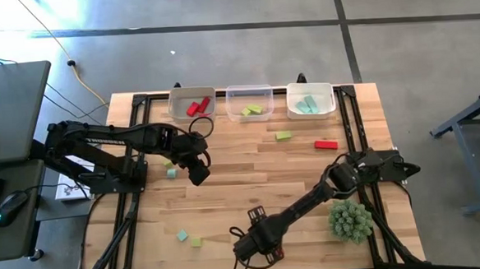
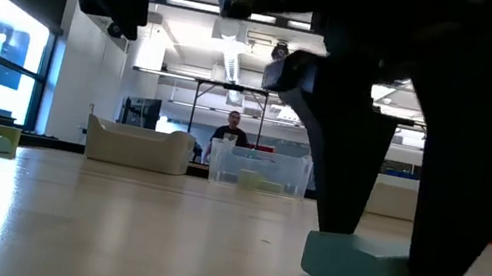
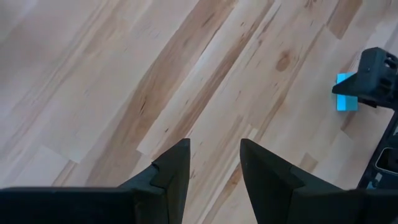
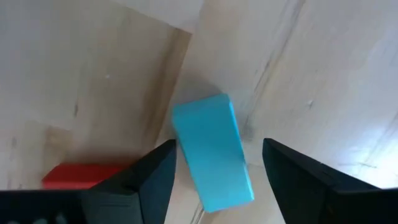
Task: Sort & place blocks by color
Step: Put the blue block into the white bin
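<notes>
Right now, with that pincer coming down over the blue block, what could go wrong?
The right pincer straddles the teal rectangular block, which lies askew between its open fingers, so it might twist or slip out as they close. A red rectangular block sits close beside one finger and could get bumped. The left pincer hangs over bare wood, out of the way.

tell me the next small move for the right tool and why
Probably lower a touch and close. The right tool sits open at the table's near edge with the teal block between its fingers, not yet gripped. A red block lies close beside it, so close carefully.
</notes>
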